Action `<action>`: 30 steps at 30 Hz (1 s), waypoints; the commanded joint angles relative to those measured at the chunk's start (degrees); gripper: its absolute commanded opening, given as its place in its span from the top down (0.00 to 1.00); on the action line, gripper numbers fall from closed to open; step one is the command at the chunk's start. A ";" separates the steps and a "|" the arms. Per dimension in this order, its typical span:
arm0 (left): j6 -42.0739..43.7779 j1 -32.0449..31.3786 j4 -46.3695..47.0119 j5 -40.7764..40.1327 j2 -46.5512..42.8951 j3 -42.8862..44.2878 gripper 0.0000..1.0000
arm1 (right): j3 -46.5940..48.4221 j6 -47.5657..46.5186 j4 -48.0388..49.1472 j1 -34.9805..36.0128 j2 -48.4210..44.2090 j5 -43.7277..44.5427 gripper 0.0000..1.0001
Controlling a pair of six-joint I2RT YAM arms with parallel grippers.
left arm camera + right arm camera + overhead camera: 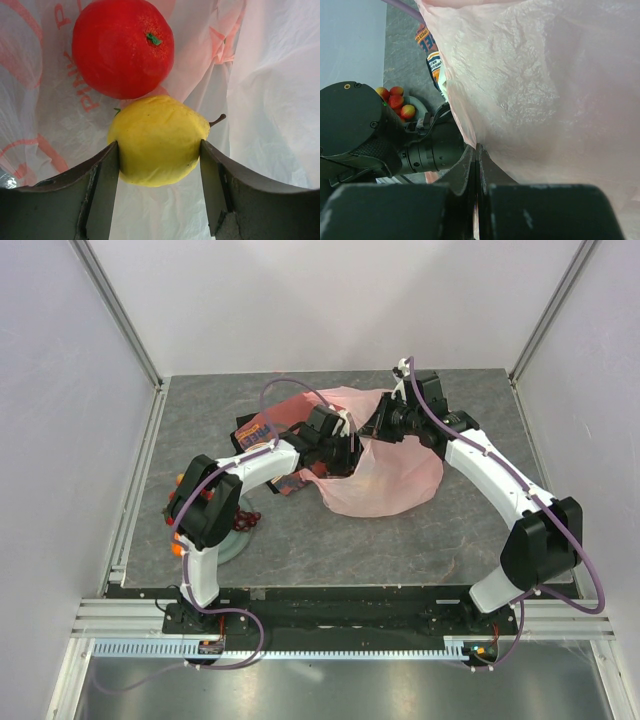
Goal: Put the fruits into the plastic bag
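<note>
The plastic bag [395, 475] is lying near the middle of the table [330, 540], a thin, crinkled, translucent pink sack with red lettering showing through its wall. The overhead view is showing both arms meeting at its near-left opening, but it is hiding what the bag contains. The left wrist view is supplying that: the left gripper [159, 149] is sitting inside the bag and is opening around a yellow fruit [157, 140], one finger at each flank; the fruit is lemon-like, dull-skinned, with a short brown stem. A round red fruit [122, 47] with a small green calyx is resting on the bag's inner wall, touching the yellow one from beyond. The right wrist view is showing the right gripper [476, 152] clenched on the bag's edge, a fold of pink film pinched between its closed fingers. That view is also catching small red-and-yellow fruits [395, 100] on the pale plate [418, 103], outside the bag, and a printed cloth [431, 52] just beside the bag. Overhead, dark grapes [247, 521] are lying at the plate's edge, partly under the left arm.
</note>
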 commanded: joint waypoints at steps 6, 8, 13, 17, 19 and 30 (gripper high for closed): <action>4.93 -0.27 0.81 0.46 -6.42 0.68 0.18 | -0.21 -0.19 1.47 -0.26 -1.38 0.14 0.97; 5.10 -0.19 0.89 0.38 -7.21 -0.02 0.18 | -0.38 -0.19 1.55 -0.26 -1.38 0.23 0.97; 6.07 0.08 0.37 0.37 -9.93 -1.51 0.14 | -0.47 -0.46 1.20 -0.26 -1.73 0.49 0.97; 6.77 0.87 -0.07 -0.76 -15.89 -5.89 0.14 | -0.82 -2.65 -1.25 -0.61 -2.87 3.21 0.96; 7.48 1.13 -0.07 -1.20 -18.63 -8.27 0.12 | -1.26 -4.32 -2.92 -1.23 -3.75 4.88 0.96; 5.72 1.39 0.28 -6.73 -29.10 -11.36 0.08 | -4.25 -10.12 -9.34 -2.28 -4.81 8.31 0.96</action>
